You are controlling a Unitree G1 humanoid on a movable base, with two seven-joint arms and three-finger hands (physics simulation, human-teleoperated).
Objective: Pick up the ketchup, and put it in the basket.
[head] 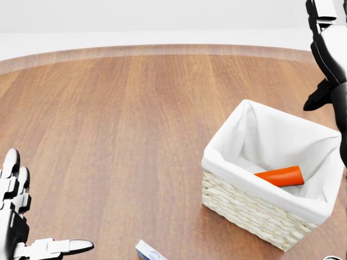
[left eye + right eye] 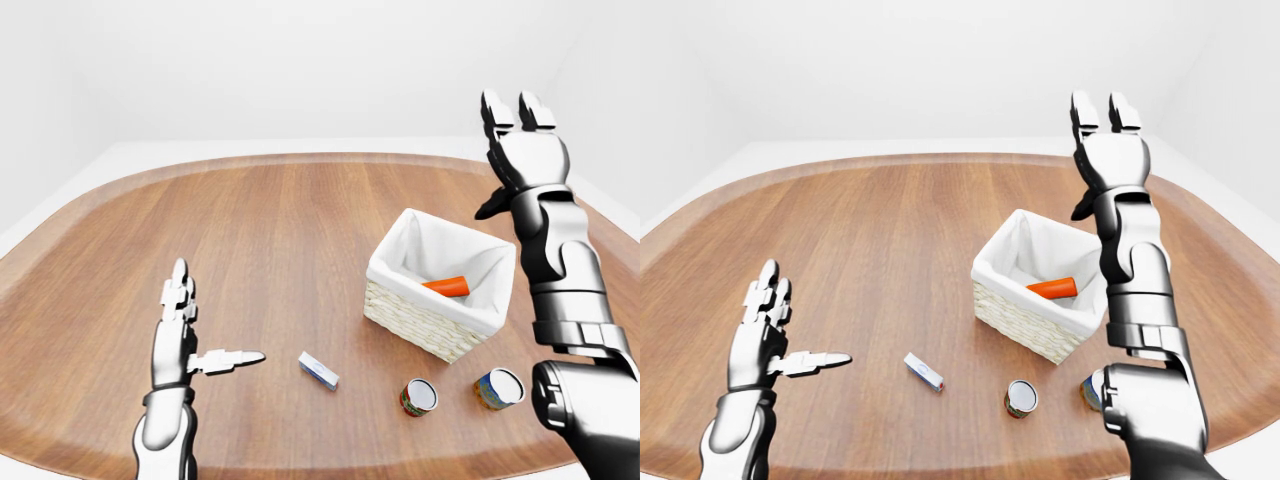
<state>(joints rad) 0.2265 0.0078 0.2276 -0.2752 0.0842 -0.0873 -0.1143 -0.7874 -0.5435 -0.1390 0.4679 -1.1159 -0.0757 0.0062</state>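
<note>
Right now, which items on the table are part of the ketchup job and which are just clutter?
Job items:
ketchup, lying inside the basket
basket, white-lined wicker
right hand, open, raised above the basket

Clutter:
small white box
two cans standing upright
left hand, open, idle

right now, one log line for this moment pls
ketchup: lying in basket | right hand: open, raised above basket | left hand: open, idle | stage: placed

1 rounded wooden table (image 2: 280, 230) is seen, edged pale, set against plain white walls (image 2: 280, 70); even, soft light is cast throughout.
</note>
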